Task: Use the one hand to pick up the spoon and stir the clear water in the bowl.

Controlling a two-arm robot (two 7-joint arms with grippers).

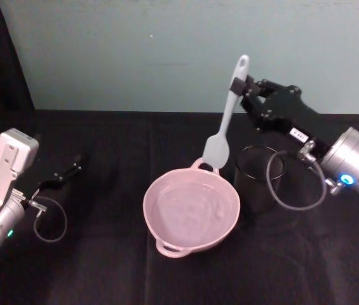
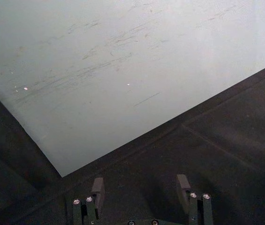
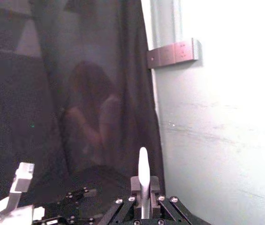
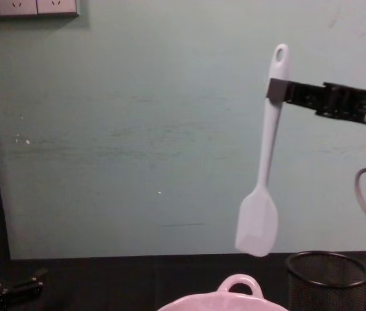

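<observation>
The fingers of the right gripper (image 1: 238,84) are pinching the spoon (image 1: 225,121) near the top of its handle. In the head view, the spoon is hanging almost upright, its flat blade hovering just above the far rim of the pink bowl (image 1: 160,235), not in the water. The black mesh cup (image 1: 260,181) is standing just right of the bowl, partly hidden by a grey cable. The left gripper (image 1: 71,170) is resting low on the dark table (image 1: 103,273), well left of the bowl, its black fingers hard to make out against the cloth.

In the left wrist view, that gripper's two fingers (image 2: 98,191) are standing wide apart with nothing between them.

In the right wrist view, only the handle tip is poking up between the closed fingers (image 3: 151,186).

In the chest view, the blade is hanging clear above the bowl's loop handle (image 4: 238,284); the bowl is cut off by the bottom edge.
</observation>
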